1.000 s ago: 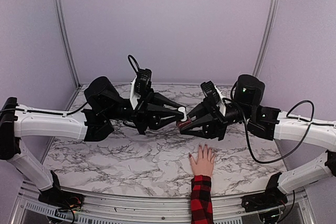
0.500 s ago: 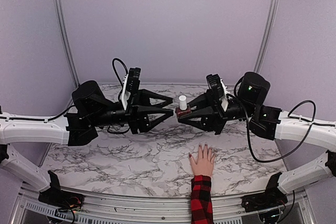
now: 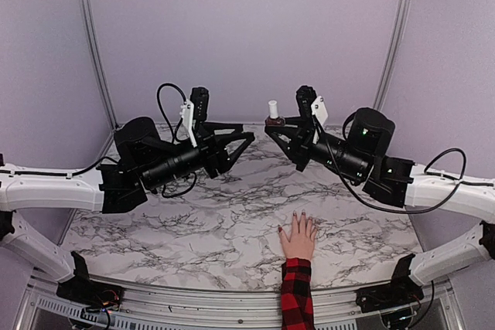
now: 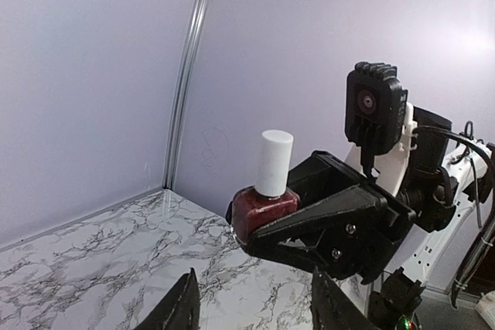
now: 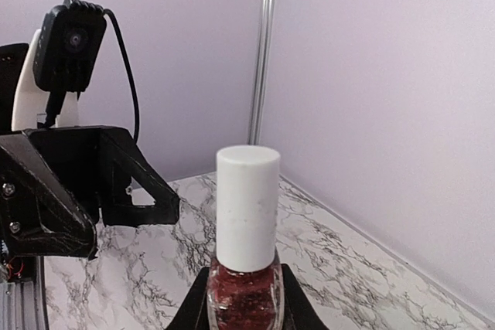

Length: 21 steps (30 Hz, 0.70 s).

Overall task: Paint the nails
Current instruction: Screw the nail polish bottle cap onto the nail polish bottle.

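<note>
While the nails (image 3: pixel 295 215) are lying dark-tipped at the ends of the five fingers of the hand (image 3: pixel 298 239), which is resting flat and palm down on the marble-patterned table (image 3: pixel 193 229) near its front edge, with the plaid sleeve (image 3: pixel 296 295) pointing back toward the arm bases, nothing is touching them. Well above and behind the hand, the right gripper (image 3: pixel 273 124) is pinching the nail-polish bottle (image 4: pixel 264 212) by its dark red glass body and holding it upright in the air, the white cap (image 5: pixel 247 206) standing on top. Facing it from the left, the left gripper (image 3: pixel 244 137) is hovering near the bottle with its fingers spread and nothing between them. The step in hand is probably opening the bottle, since the cap is sitting on it and no brush is showing. The next move likely calls for the left fingers to line up level with the cap, close on it alone and twist while the right grip is keeping the glass from turning. No brand, label or other writing is showing on the bottle or cap.
</note>
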Each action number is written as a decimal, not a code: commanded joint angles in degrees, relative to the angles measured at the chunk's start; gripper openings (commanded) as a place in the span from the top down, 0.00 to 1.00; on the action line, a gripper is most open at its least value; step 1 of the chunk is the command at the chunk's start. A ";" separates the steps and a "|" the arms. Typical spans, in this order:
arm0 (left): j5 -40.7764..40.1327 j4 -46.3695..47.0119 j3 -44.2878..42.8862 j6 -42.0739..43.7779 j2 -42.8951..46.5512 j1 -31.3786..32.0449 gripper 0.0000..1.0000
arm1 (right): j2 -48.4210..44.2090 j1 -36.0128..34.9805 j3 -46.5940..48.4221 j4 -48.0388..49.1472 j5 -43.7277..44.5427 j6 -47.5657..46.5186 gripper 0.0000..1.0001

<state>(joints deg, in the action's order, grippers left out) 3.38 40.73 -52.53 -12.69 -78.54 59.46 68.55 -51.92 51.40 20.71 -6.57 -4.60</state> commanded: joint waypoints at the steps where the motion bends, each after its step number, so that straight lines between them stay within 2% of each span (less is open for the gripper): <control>1: -6.89 -0.30 -4.45 -4.42 -2.59 0.44 0.51 | 2.05 -3.70 1.78 -2.26 14.94 -3.44 1.00; 6: -7.89 -0.34 -7.71 -7.40 -5.92 0.48 0.52 | 3.86 -6.78 2.67 -3.24 22.07 -5.39 1.00; 21: -7.30 -0.51 -11.34 -10.93 -11.05 0.48 0.59 | 4.44 -8.11 3.18 -4.07 24.32 -7.03 1.00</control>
<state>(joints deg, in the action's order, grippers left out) -3.36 40.21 -61.84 -22.76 -88.82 59.68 73.23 -59.44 51.64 15.97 16.25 -10.63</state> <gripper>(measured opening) 0.428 0.216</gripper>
